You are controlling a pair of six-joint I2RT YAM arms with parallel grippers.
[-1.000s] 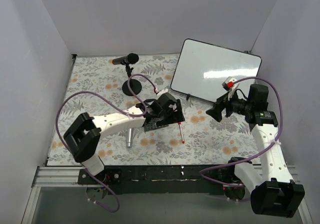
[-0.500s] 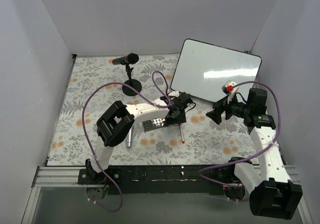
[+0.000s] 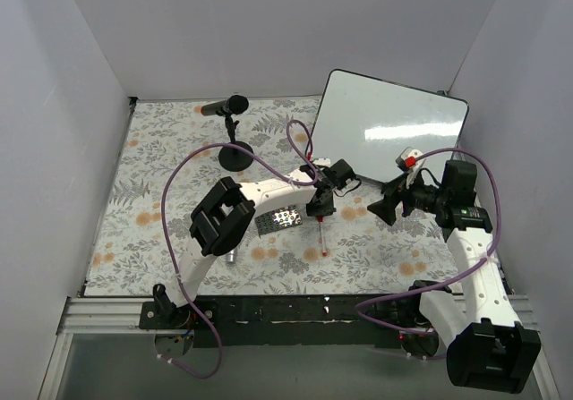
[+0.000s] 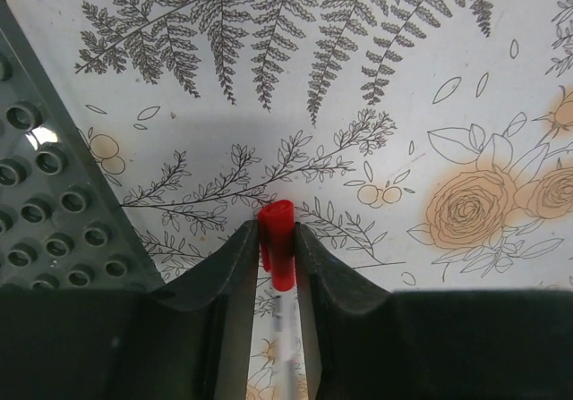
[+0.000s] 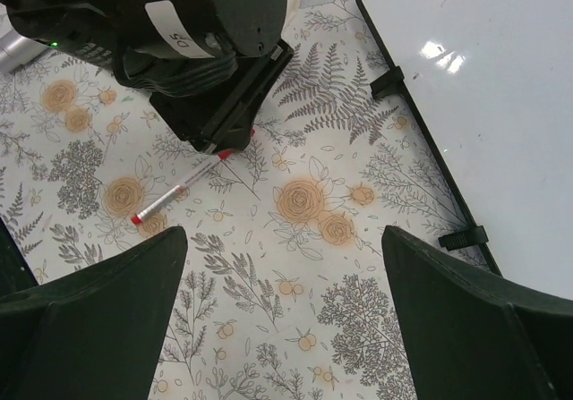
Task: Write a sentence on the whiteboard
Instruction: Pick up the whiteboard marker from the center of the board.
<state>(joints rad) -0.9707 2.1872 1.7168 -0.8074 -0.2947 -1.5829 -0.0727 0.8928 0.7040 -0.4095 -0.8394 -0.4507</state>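
Observation:
The whiteboard (image 3: 385, 136) leans at the back right, its glossy face (image 5: 501, 105) bare; no sentence shows on it. A white marker with a red cap (image 3: 321, 239) lies on the floral cloth in front of it. My left gripper (image 3: 320, 210) is down over the marker's far end. In the left wrist view both jaws press the sides of the red cap (image 4: 277, 239), so the left gripper (image 4: 276, 230) is shut on it. The right wrist view shows the same marker (image 5: 175, 194) sticking out from under the left gripper (image 5: 224, 145). My right gripper (image 3: 380, 205) hovers to the right, open and empty (image 5: 282, 234).
A dark studded plate (image 3: 277, 219) lies just left of the marker, filling the left edge of the left wrist view (image 4: 45, 212). A microphone on a round stand (image 3: 235, 157) is at the back. A metal cylinder (image 3: 230, 255) lies near the front. White walls enclose the cloth.
My left arm has swung right over the marker and its jaws have closed from wide open onto the red cap. The right arm has barely moved.

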